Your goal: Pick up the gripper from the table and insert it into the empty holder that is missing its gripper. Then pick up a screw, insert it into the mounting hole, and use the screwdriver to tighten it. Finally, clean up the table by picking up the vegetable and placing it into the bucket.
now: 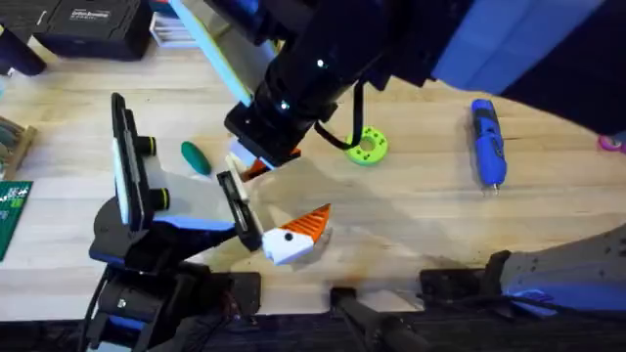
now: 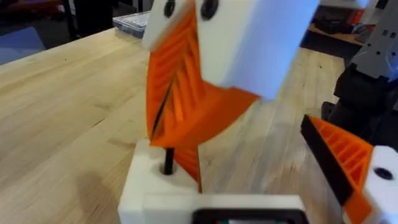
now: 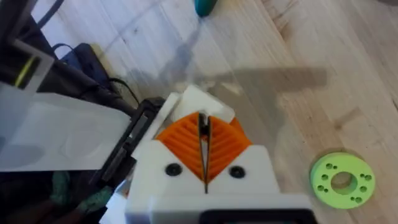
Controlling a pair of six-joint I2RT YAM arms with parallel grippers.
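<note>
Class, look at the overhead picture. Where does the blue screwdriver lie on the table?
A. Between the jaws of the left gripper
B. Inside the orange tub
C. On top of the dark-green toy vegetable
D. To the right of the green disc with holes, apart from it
D: the blue screwdriver lies flat on the bare wood to the right of the green disc, with clear table between them and no gripper touching it.

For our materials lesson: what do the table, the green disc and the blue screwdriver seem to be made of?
Table: pale wood, matte, grain lines visible. Green disc: probably plastic, uniform bright colour, neat round holes. Blue screwdriver: seemingly smooth plastic body, with a thin tip, likely metal.
</note>
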